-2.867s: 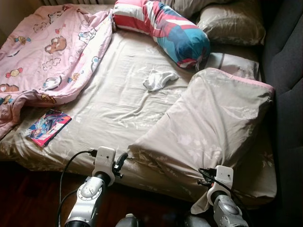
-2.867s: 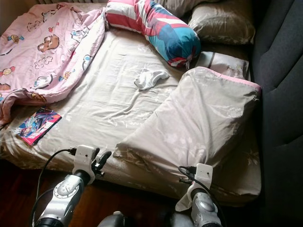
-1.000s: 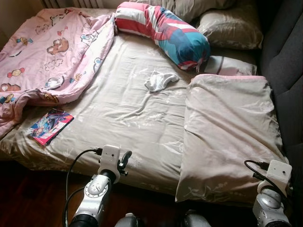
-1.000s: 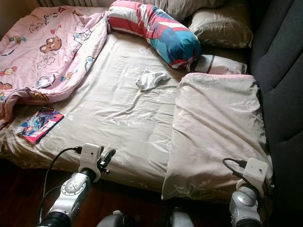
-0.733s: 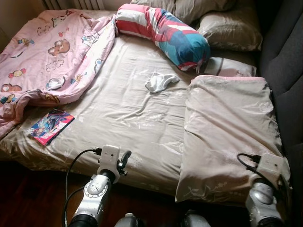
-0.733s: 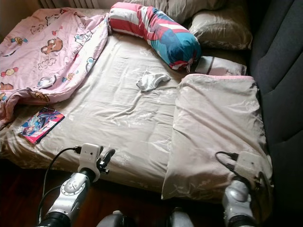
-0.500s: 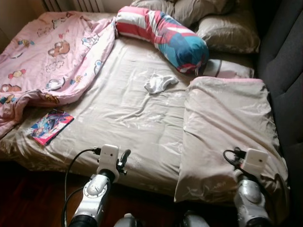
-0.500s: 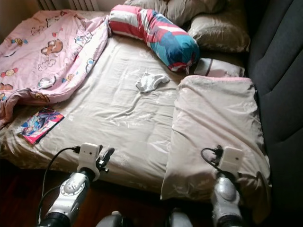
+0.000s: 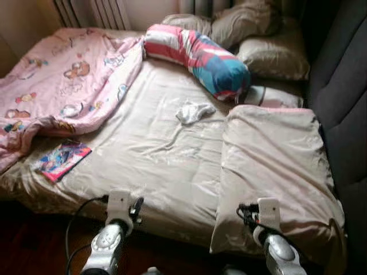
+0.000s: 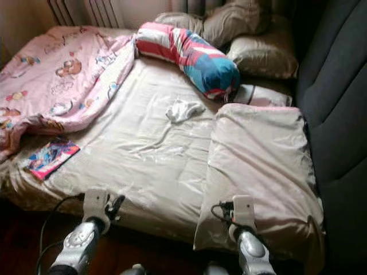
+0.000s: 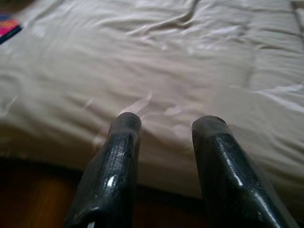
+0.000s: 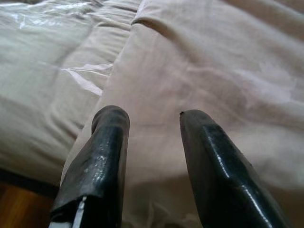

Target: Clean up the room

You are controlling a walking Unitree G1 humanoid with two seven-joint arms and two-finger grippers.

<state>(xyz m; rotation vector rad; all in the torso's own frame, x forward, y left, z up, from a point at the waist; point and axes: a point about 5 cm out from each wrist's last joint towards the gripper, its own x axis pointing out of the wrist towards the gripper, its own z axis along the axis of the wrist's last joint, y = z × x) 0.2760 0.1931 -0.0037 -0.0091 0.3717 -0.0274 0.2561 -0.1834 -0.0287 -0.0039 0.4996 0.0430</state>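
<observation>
Between jobs, beige blanket flat on bed (image 9: 160, 154), both grippers, left (image 11: 164, 123) and right (image 12: 149, 116), parted and empty, white cloth (image 9: 194, 112) probably next, needing a forward reach.

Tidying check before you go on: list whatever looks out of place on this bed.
A white sock lies crumpled mid-mattress. A comic book sits at the bed's near left edge. The pink blanket is bunched up on the left side, unspread. The bolster lies askew across the head. Both grippers, left and right, are open and empty.
</observation>
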